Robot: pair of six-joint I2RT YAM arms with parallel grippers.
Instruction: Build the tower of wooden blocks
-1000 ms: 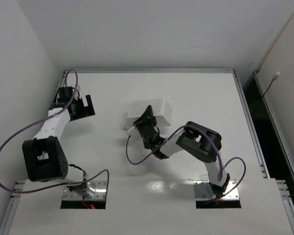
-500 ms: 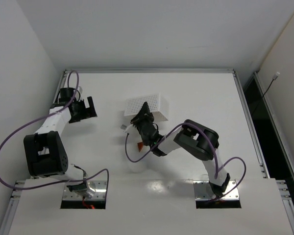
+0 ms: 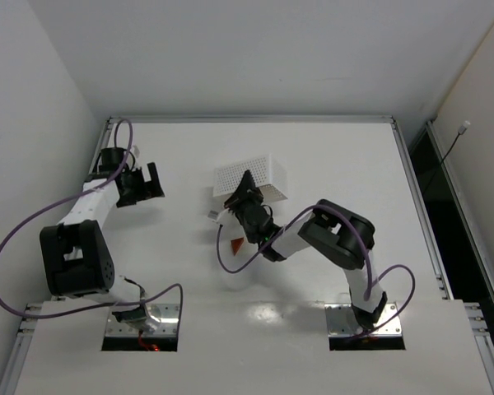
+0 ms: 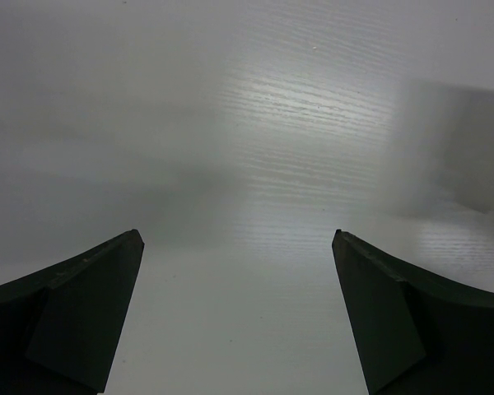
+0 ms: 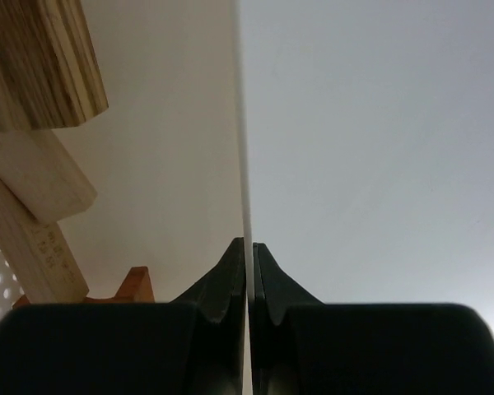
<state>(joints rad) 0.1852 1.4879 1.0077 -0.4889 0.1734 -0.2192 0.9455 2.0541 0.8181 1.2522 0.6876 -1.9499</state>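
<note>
My right gripper (image 3: 244,196) is shut on the thin wall of the white perforated box (image 3: 251,175) and holds it tilted. In the right wrist view the gripper (image 5: 248,243) pinches that wall (image 5: 240,123); inside the box lie tan wood blocks (image 5: 34,176) and a reddish-brown piece (image 5: 132,285). A reddish-brown wedge (image 3: 236,243) lies on the table below the box. The small pale part to its upper left is my right wrist camera. No tower shows. My left gripper (image 3: 141,184) is open and empty at the far left, over bare table in its wrist view (image 4: 237,234).
The white table (image 3: 346,156) has walls at the back and left, and a rail along the right edge (image 3: 420,206). Purple cables (image 3: 230,265) loop from both arms over the near table.
The right gripper has tipped and shifted the box; a reddish-brown wedge has appeared on the table below it. The left gripper has edged slightly down.
</note>
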